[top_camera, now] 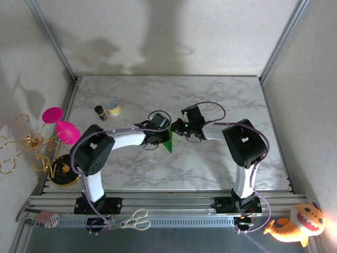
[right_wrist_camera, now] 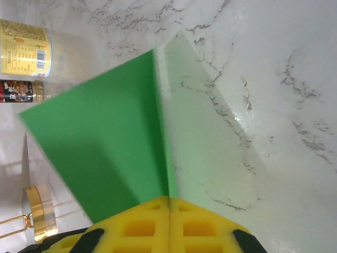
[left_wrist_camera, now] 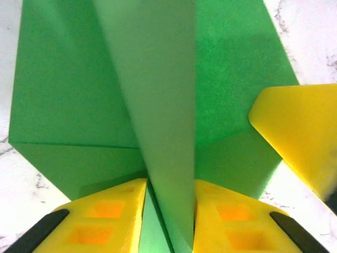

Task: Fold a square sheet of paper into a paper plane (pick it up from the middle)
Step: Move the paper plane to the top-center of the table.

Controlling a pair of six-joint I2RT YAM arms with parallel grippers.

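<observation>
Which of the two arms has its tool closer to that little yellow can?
The left. The left tool is astride the green paper's raised fold, to the right of the yellow can; the right tool pinches the same paper farther to the right.

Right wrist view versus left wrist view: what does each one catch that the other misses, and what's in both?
Right wrist: a yellow-labelled can, a small dark jar, and the right gripper shut on the bright-green sheet of paper. Left wrist: the left gripper astride a raised fold, plus another yellow finger at the right. Both: that green paper on the white marble table.
</observation>
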